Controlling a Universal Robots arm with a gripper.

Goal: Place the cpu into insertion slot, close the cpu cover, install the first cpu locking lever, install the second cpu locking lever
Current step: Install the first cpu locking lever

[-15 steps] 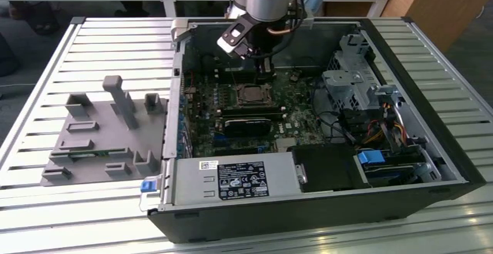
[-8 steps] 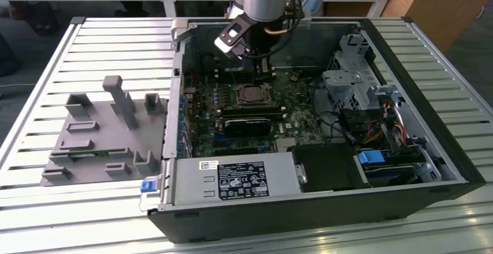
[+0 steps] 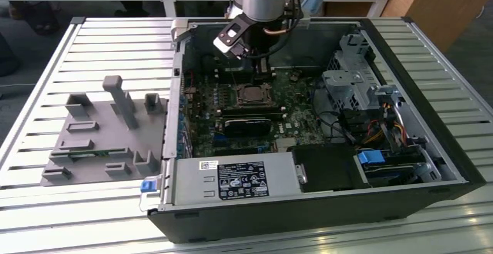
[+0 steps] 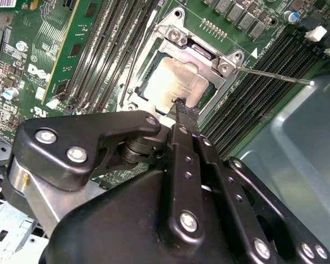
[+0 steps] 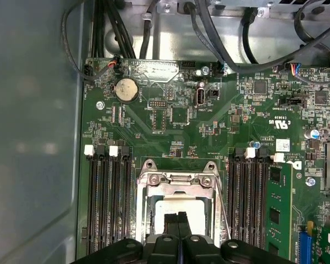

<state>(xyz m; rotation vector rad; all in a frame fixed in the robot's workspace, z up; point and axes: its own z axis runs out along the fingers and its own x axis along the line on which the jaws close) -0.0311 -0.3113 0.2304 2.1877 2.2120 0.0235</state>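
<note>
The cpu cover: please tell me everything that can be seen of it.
The cpu cover is a square frame of shiny silvery metal with a square window. It lies flat on the green circuit board, closed over the pale cpu, which shows through the window. The tips of the shut gripper stand at the window's edge; whether they touch the frame, I cannot tell.

Printed lettering and certification marks are seen on the black label [image 3: 242, 182] of the power supply, and white silk-screened marks on the green motherboard [image 5: 220, 132] in the first wrist view; the label's small print is not legible enough to be read, but the UL mark on the motherboard is.
</note>
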